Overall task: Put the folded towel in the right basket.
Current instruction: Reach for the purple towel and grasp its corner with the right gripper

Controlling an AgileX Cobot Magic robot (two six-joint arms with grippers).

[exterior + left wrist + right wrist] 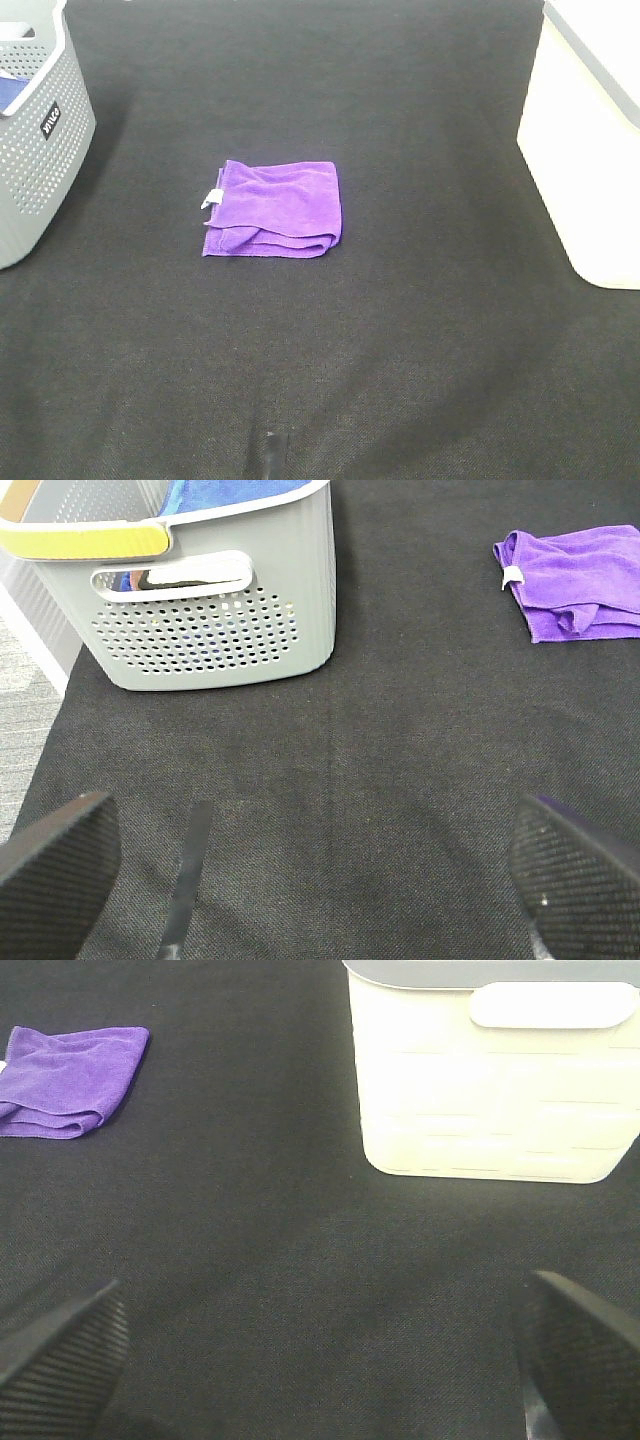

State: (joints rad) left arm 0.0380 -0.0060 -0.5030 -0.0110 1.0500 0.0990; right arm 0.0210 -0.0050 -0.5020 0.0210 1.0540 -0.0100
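A folded purple towel [275,208] with a small white tag lies flat on the black mat near the middle. It also shows in the left wrist view [575,578] and the right wrist view [70,1080]. The right basket [585,150] is cream white with a grey rim, at the right edge; the right wrist view shows its side [490,1090]. My left gripper [315,880] is open and empty, well back from the towel. My right gripper [320,1360] is open and empty, in front of the white basket. Neither gripper shows in the exterior high view.
A grey perforated basket [35,130] stands at the far left, holding something blue [230,492]. The black mat [400,340] covers the table. A pale floor strip [25,690] lies beyond the mat's left edge.
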